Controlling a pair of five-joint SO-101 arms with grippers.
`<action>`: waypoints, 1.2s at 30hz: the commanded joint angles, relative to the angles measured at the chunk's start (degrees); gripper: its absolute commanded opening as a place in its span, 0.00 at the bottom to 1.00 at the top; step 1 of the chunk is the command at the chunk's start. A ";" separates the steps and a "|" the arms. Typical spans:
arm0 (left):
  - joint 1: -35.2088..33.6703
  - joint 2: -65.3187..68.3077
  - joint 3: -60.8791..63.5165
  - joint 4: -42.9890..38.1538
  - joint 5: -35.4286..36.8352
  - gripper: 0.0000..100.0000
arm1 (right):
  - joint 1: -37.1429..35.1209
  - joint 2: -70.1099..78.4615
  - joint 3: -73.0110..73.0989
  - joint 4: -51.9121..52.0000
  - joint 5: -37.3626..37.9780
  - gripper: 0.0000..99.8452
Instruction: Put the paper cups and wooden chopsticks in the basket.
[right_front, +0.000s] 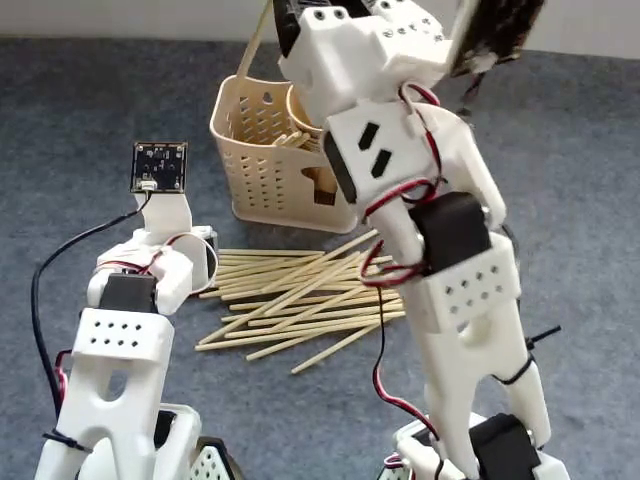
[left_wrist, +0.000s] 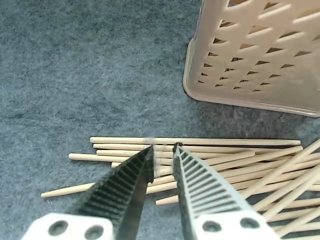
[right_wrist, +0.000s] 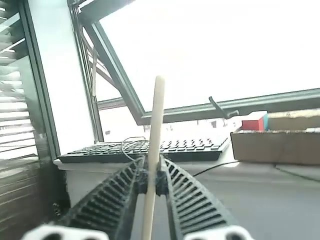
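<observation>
Basket (right_front: 262, 180) holds chopsticks (right_front: 292, 140); right fingers (right_wrist: 115, 195) pinch one chopstick (right_wrist: 157, 115), left fingers (left_wrist: 125, 180) nearly shut

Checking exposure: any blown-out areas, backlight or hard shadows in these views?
Right wrist view: the window is blown out to white, backlighting the right gripper and the chopstick it clamps. Left wrist view: even, soft light, thin shadows under the chopsticks beside the basket, no glare on the left gripper. High view: evenly lit, soft shadows only.
</observation>
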 joint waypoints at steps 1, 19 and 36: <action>-0.48 -1.54 -1.10 -1.05 0.09 0.08 | 0.84 -0.40 5.14 -14.73 10.11 0.01; -0.48 -1.54 -1.10 -1.05 0.09 0.08 | 0.13 -0.48 37.32 -35.38 16.97 0.01; -0.48 -1.54 -1.10 -1.05 0.09 0.08 | -2.77 -8.13 40.04 -21.85 16.70 0.11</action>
